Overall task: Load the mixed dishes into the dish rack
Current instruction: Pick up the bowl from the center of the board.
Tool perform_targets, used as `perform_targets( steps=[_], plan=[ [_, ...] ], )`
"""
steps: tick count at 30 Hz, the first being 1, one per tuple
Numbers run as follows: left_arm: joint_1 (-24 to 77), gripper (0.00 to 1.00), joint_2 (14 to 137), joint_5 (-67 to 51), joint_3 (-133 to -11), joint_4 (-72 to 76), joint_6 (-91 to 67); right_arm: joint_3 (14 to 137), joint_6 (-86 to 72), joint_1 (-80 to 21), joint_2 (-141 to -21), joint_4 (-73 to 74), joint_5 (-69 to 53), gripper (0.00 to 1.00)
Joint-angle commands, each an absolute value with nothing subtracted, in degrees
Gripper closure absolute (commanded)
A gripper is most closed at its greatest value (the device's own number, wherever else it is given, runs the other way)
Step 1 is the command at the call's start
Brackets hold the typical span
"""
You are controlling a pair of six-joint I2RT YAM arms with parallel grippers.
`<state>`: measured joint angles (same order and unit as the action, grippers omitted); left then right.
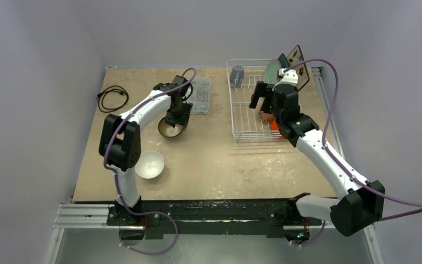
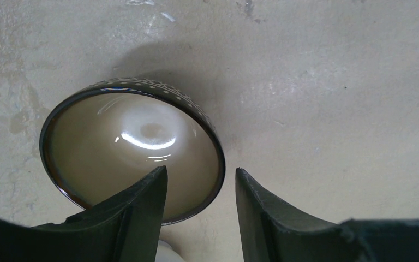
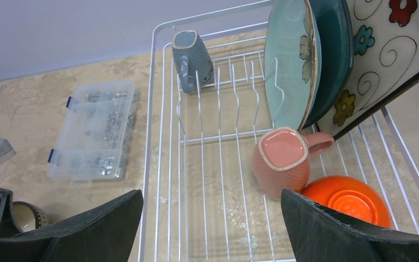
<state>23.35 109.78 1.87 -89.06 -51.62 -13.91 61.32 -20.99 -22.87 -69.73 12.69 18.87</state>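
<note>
My left gripper [image 1: 172, 117] [image 2: 201, 180] is open and low over the brown bowl [image 1: 170, 131] [image 2: 131, 147]. One finger is over the bowl's inside and the other is outside its rim. The white bowl [image 1: 149, 164] sits near the left arm's base. My right gripper [image 1: 264, 103] [image 3: 211, 199] is open and empty above the dish rack [image 1: 242, 124] [image 3: 154, 109]. The rack holds the grey-blue mug [image 3: 192, 60], the salmon-pink mug [image 3: 281, 161], the upside-down orange bowl [image 3: 352, 199], the pale green plate [image 3: 289, 60], the teal plate [image 3: 333, 49] and the floral plate [image 3: 387, 60].
A clear plastic compartment box [image 1: 200, 96] [image 3: 93, 131] lies between the brown bowl and the rack. A black cable [image 1: 112, 96] is coiled at the table's far left. The brown bowl also shows at the left edge of the right wrist view [image 3: 24, 215].
</note>
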Motion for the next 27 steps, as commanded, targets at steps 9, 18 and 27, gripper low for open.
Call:
perform_targets(
  steps=[9,18,27],
  plan=[
    [24.3,0.61,116.2,4.3,-94.6,-54.2,-11.5,59.9,-22.6,-23.3,-67.8,12.4,15.5,0.01],
    [24.2,0.93,117.3,1.0,-96.1,-56.4,-11.3,62.3,-23.2,-23.5,-69.2,14.0,13.1,0.01],
    [24.3,1.00,106.5,-2.3,-94.1,-56.2,-12.6,66.1,-23.4,-23.6,-72.5,16.8,11.4,0.01]
  ],
)
